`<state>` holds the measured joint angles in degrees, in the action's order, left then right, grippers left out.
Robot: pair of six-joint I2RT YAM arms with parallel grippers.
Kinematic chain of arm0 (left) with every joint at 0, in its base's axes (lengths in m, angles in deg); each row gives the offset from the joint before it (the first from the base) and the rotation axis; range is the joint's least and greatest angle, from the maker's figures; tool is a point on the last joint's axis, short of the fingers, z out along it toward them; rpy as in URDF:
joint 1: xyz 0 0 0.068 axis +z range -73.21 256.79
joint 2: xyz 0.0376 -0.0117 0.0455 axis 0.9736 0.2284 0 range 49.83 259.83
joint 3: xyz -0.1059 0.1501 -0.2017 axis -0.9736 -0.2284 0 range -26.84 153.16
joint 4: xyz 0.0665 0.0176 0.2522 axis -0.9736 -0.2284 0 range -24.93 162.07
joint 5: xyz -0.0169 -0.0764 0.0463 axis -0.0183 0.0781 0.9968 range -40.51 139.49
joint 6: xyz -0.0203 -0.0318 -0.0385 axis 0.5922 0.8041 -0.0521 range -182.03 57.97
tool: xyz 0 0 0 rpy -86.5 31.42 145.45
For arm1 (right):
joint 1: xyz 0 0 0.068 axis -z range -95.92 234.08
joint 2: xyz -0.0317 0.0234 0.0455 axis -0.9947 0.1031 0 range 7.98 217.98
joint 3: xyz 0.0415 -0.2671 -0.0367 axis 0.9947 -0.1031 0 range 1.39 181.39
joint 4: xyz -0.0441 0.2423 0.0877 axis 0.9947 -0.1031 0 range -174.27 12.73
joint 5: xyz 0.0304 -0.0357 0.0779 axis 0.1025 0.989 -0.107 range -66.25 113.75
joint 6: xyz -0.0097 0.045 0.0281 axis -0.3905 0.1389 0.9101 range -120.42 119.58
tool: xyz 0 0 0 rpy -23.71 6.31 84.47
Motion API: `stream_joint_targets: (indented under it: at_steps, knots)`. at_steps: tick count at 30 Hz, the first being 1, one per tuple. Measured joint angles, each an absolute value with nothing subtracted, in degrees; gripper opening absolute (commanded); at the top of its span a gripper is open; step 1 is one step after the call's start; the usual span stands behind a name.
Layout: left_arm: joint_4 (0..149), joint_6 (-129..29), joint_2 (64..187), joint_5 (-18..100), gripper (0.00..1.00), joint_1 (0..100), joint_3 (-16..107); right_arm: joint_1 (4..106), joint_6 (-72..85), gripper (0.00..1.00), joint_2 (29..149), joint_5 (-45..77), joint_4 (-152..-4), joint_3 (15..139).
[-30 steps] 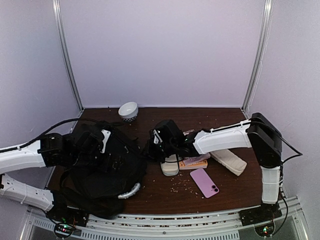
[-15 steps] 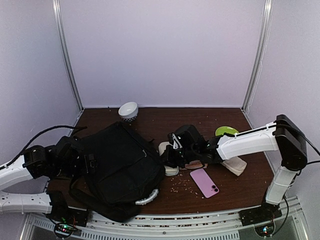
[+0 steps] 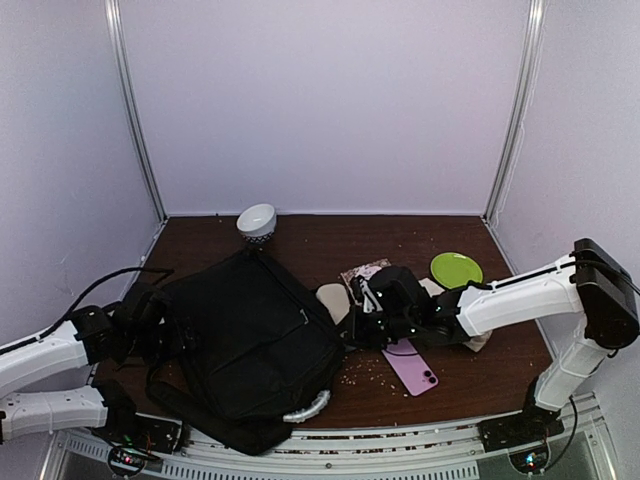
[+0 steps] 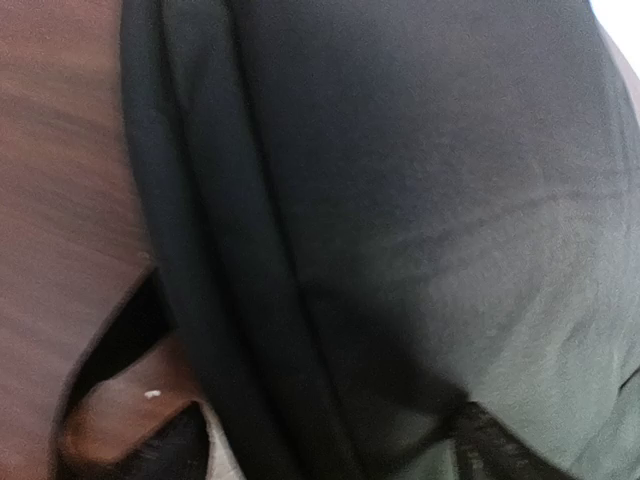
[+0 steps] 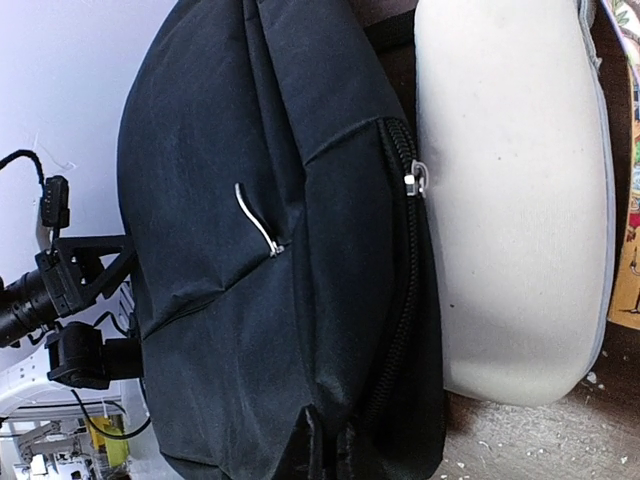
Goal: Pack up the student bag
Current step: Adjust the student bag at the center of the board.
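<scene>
The student bag lies flat on the brown table, black, with its grey-white handle toward the near edge. My right gripper is at the bag's right edge, shut on a fold of its fabric. The right wrist view shows the pinch beside the zipper. My left gripper sits against the bag's left edge. In the left wrist view its blurred fingers stand wide apart, and black bag fabric fills the frame between them.
A white pouch lies against the bag's right side, seen large in the right wrist view. A pink phone, green plate, patterned booklet and white bowl lie around it. Crumbs are scattered on the table.
The bag was bunched up between both arms; now it lies spread flat and further right. My right arm drew back right with its edge, uncovering the green plate. The left arm pulled back left.
</scene>
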<state>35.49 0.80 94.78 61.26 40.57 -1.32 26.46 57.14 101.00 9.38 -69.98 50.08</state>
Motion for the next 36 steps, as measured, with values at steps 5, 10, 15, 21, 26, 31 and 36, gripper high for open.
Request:
stream_joint_targets:
  at_steps: [5, 10, 15, 21, 26, 31, 36]
  knots:
    - [44.0, -1.8, 99.0, 54.4, 0.37, 46.2, -3.9, 24.0, 52.7, 0.00, 101.3, 11.8, -74.7, 53.5]
    - [48.7, -7.2, 106.6, 51.6, 0.08, 51.4, 0.2, 20.9, 48.8, 0.00, 104.1, 13.3, -79.4, 59.1]
    - [50.9, -12.2, 114.1, 50.3, 0.00, 53.8, 5.1, 19.0, 46.6, 0.22, 107.0, 13.2, -82.3, 62.6]
    - [51.6, -19.0, 120.4, 48.4, 0.00, 57.1, 9.7, 16.1, 42.8, 0.64, 109.4, 9.3, -85.7, 67.8]
    - [50.4, -23.7, 122.3, 45.8, 0.38, 60.0, 12.3, 15.6, 39.7, 0.75, 108.6, 9.0, -88.3, 69.4]
    - [48.6, -27.0, 122.2, 45.1, 0.90, 60.4, 16.0, 16.9, 36.7, 0.79, 102.5, 11.7, -91.1, 68.5]
    - [44.6, -29.2, 112.8, 46.3, 0.98, 59.4, 16.3, 19.4, 35.3, 0.77, 94.6, 14.7, -90.3, 64.2]
